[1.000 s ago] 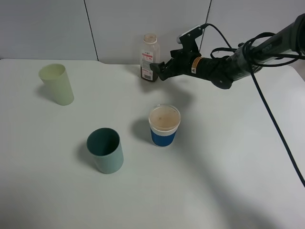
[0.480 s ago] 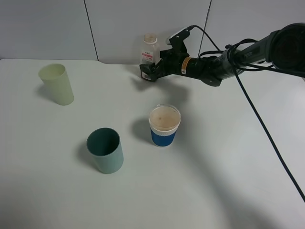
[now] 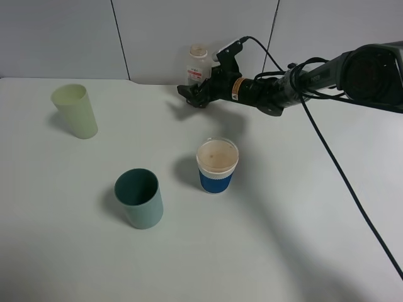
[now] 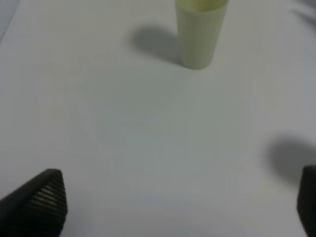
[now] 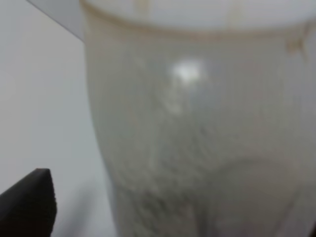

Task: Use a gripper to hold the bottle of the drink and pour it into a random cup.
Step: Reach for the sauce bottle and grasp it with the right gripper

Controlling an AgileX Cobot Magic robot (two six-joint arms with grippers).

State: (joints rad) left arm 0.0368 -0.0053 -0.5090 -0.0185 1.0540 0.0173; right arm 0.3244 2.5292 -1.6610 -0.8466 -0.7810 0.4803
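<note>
The small clear squarish plastic bottle with a pink-and-white label (image 3: 198, 64) stands upright at the far edge of the white counter (image 3: 302, 214), near the grey panelled wall (image 3: 63, 38). Probably light, thin-walled, slick: take its lower body, firmly but gently. The black right end effector (image 3: 192, 94) straddles it, jaws apart, 1 visibly clear of it.
</note>
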